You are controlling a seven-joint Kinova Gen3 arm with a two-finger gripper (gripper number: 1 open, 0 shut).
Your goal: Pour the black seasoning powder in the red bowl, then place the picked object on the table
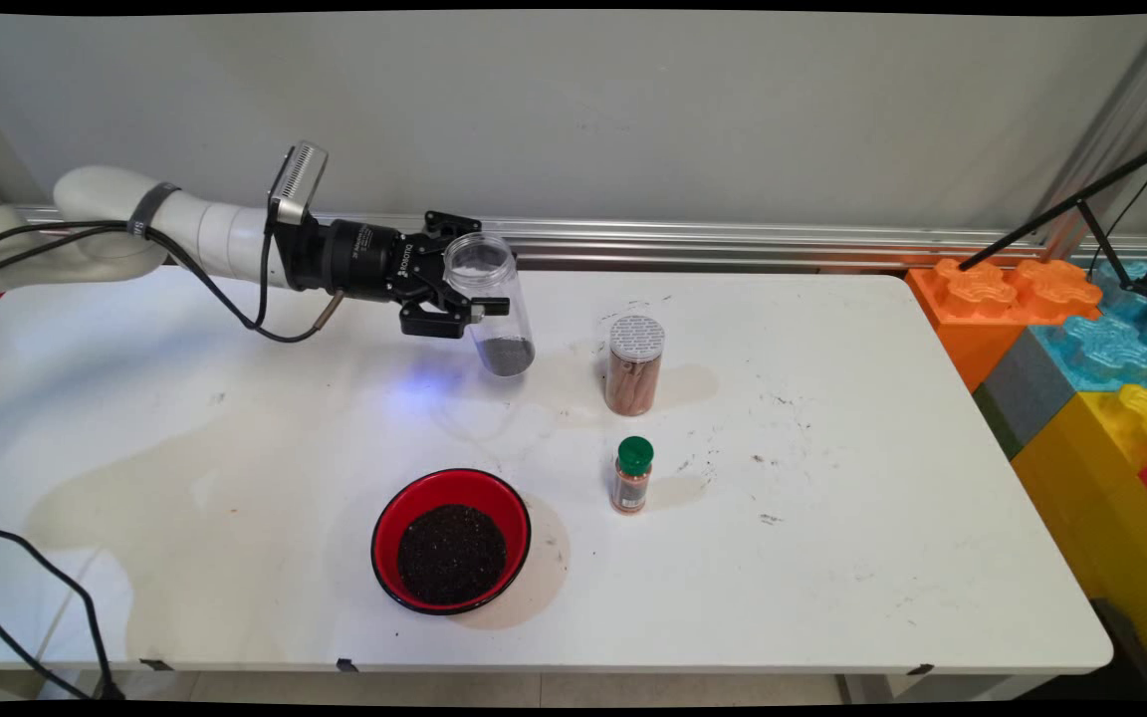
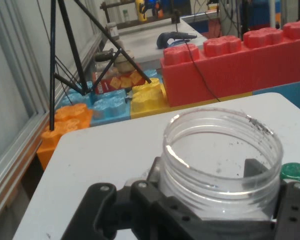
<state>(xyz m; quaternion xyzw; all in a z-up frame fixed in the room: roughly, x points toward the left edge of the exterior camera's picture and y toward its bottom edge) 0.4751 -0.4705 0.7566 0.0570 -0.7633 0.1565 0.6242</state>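
My pincer point(image 1: 469, 279) reaches in from the left above the far part of the table point(image 1: 832, 558), clamped around the open jar point(image 1: 494, 304), which hangs tilted with grains in its lower end. To the jar's right, apart from it, the lidded canister point(image 1: 633, 365) stands upright on the table. Nearer the front edge, just before the canister, stands the small capped bottle point(image 1: 631, 475). The bowl point(image 1: 450, 540) sits left of that bottle, before the jar, with grains in it.

White lettering on the tool point(image 1: 467, 275) body reads ROBOTIQ; no other text is legible.
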